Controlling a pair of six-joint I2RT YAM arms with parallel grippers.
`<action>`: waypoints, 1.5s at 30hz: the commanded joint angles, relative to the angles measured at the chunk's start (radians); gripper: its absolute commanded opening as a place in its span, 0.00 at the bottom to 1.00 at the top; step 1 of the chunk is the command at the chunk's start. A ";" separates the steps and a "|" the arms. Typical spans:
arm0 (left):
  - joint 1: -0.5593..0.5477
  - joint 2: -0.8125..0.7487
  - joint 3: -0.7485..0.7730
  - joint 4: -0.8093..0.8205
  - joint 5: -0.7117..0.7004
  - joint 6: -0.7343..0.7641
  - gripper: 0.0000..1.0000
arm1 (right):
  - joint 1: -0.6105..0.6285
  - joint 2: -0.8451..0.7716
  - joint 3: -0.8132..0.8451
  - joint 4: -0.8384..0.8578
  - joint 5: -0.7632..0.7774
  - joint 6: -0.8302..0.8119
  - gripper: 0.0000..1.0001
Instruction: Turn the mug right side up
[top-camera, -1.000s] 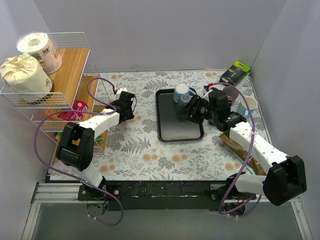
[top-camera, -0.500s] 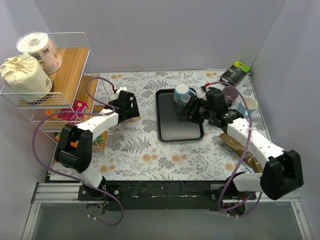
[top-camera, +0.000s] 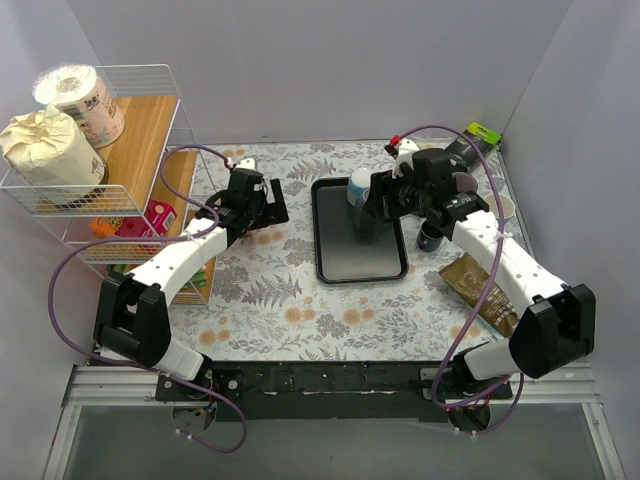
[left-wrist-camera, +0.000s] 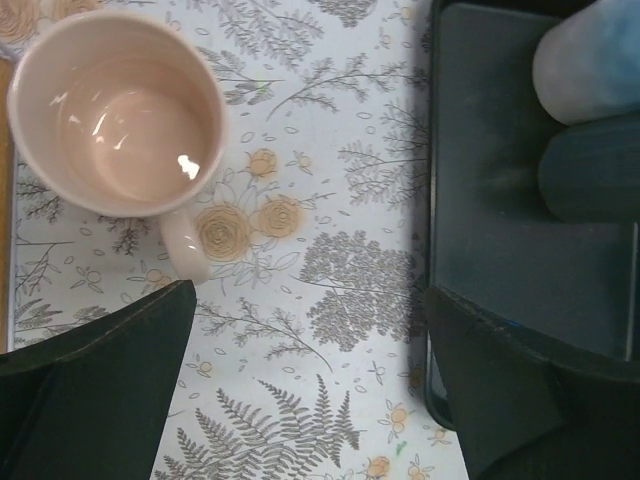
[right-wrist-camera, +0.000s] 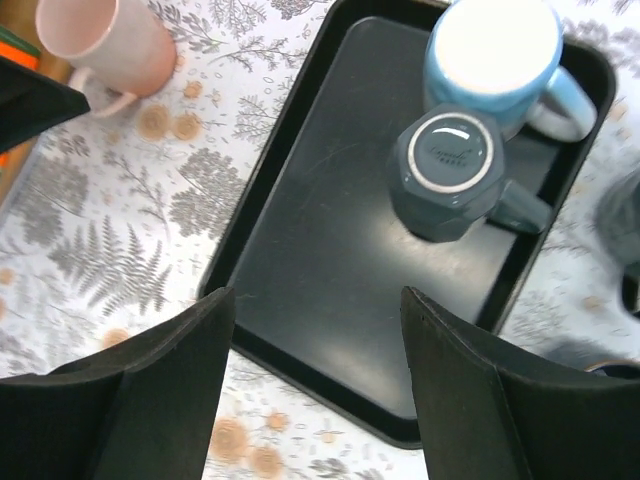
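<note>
A pink mug (left-wrist-camera: 118, 110) stands upright on the flowered cloth, mouth up and handle toward my left gripper (left-wrist-camera: 308, 290). That gripper (top-camera: 262, 200) hovers above and beside it, open and empty. In the black tray (right-wrist-camera: 330, 240) a dark grey mug (right-wrist-camera: 450, 170) sits upside down, its ringed base showing. A blue mug (right-wrist-camera: 495, 50) stands right behind it, its top face plain white. My right gripper (right-wrist-camera: 315, 300) hangs open over the tray's near half, holding nothing. From above, the right gripper (top-camera: 375, 205) covers the grey mug, and the blue mug (top-camera: 361, 186) shows beside it.
A wire rack (top-camera: 150, 110) with toilet rolls (top-camera: 45, 150) stands at the left edge. Right of the tray (top-camera: 340, 265) are a dark cup (top-camera: 432, 237), a purple cup (top-camera: 462, 183), a pale cup (top-camera: 498, 208), a green-black box (top-camera: 470, 145) and a brown packet (top-camera: 485, 290).
My left gripper has opened wide and moved toward the back of the table. The right gripper has swung back and up over the tray and opened a little wider.
</note>
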 joint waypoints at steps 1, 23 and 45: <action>-0.070 -0.069 0.072 -0.053 0.025 0.040 0.98 | -0.007 -0.009 0.060 -0.004 -0.023 -0.343 0.74; -0.195 -0.038 0.134 -0.108 0.090 0.067 0.98 | -0.277 0.371 0.285 -0.218 -0.354 -0.850 0.67; -0.195 0.023 0.163 -0.102 0.090 0.095 0.98 | -0.194 0.495 0.210 0.011 -0.184 -1.029 0.57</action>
